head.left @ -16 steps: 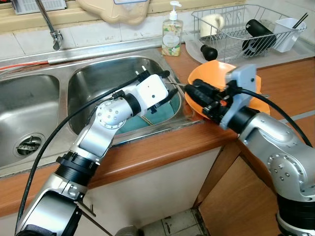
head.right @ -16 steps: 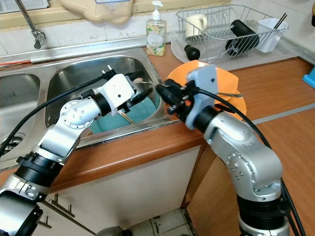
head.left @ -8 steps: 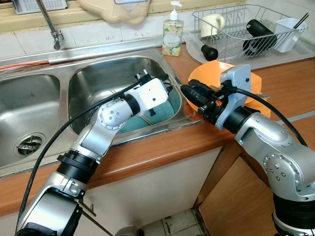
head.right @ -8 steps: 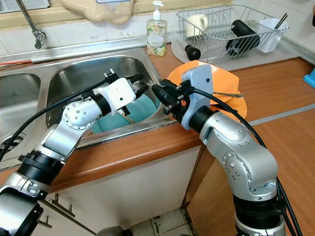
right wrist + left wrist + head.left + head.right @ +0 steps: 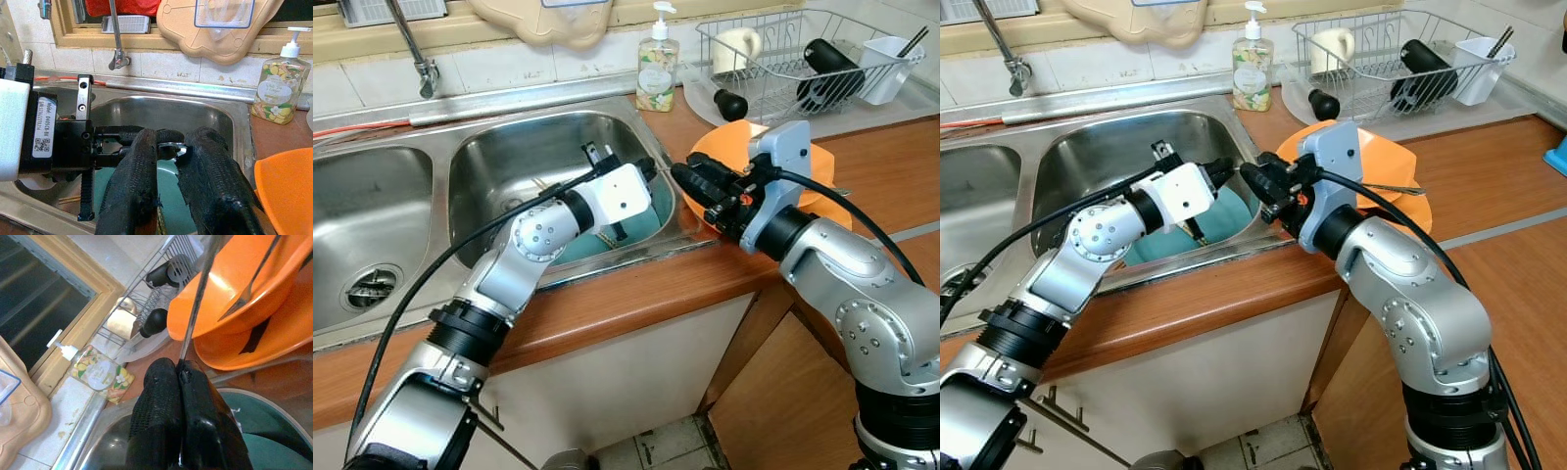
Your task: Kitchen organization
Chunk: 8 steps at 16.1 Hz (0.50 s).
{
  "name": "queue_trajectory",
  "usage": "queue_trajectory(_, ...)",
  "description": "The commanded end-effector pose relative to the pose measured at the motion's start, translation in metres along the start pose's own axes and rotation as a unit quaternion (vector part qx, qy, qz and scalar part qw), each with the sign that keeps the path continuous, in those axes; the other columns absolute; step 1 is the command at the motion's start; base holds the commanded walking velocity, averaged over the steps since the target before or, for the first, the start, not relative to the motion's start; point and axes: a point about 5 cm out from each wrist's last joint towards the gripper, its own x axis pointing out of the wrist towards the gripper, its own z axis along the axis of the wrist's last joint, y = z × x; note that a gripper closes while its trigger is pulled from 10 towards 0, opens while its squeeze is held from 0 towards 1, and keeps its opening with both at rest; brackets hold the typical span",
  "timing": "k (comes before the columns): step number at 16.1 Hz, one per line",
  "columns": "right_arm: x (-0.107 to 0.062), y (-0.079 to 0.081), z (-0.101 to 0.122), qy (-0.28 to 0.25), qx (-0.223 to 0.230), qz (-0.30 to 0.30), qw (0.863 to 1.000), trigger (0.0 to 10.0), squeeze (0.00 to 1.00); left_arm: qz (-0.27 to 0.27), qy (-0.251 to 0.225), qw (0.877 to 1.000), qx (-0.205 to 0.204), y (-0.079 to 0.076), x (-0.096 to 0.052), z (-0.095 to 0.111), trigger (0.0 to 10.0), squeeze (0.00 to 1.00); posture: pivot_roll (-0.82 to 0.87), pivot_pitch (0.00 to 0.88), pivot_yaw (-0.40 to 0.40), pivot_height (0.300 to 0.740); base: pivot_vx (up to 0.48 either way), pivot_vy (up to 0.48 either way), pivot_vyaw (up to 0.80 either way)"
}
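Head views: I have the left gripper [image 5: 649,168] over the right rim of the sink [image 5: 460,117], meeting the right gripper [image 5: 680,174] tip to tip above the teal bowl [image 5: 646,223]; orange plates [image 5: 822,201] on the counter, soap bottle [image 5: 657,64] and dish rack [image 5: 783,59] behind. Left wrist view: my left jaws are pressed together on a thin metal utensil [image 5: 195,308], its far end reaching over the orange plates. Right wrist view: my right jaws stand slightly apart around the left gripper's tip and the utensil's end, no longer clamped. Risk, as I judge it: releasing left now that right has let go would drop the utensil into the sink; closing right again would pinch the left fingertips [image 5: 168,134] instead.
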Motion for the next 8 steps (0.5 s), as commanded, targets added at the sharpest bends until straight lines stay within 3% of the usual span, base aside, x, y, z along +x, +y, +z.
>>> queue_trajectory(1, 0.002, 0.007, 0.003, -0.001, 0.005, 0.022, 1.0, 10.0, 0.38, 0.008, -0.001, 1.0, 0.01, 0.007, 0.0, 0.001, 0.0, 0.0, -0.06, 0.0, 0.047, 0.74, 0.0, 0.0, 0.0)
queue_trajectory(2, 0.002, 0.007, 0.003, -0.001, 0.007, 0.022, 1.0, 10.0, 1.0, 0.008, 0.001, 1.0, 0.012, 0.007, 0.0, 0.001, 0.0, 0.0, -0.05, 0.0, 0.045, 0.74, 0.0, 0.0, 0.0)
queue_trajectory(4, 0.002, 0.005, 0.001, 0.006, -0.009, 0.008, 1.0, 10.0, 1.0, 0.013, 0.018, 1.0, 0.02, 0.011, -0.004, -0.006, 0.0, 0.0, -0.05, 0.0, 0.045, 0.74, 0.0, 0.0, 0.0)
queue_trajectory(5, 0.002, 0.004, 0.0, 0.011, -0.017, 0.004, 1.0, 10.0, 0.0, 0.015, 0.031, 0.999, 0.023, 0.014, -0.006, -0.012, 0.0, 0.0, -0.05, 0.0, 0.047, 0.74, 0.0, 0.0, 0.0)
queue_trajectory(8, 0.001, 0.003, -0.011, 0.042, -0.045, -0.002, 0.998, 10.0, 0.0, 0.012, 0.11, 0.993, 0.034, 0.025, -0.017, -0.042, 0.0, 0.0, -0.06, 0.0, 0.054, 0.74, 0.0, 0.0, 0.0)
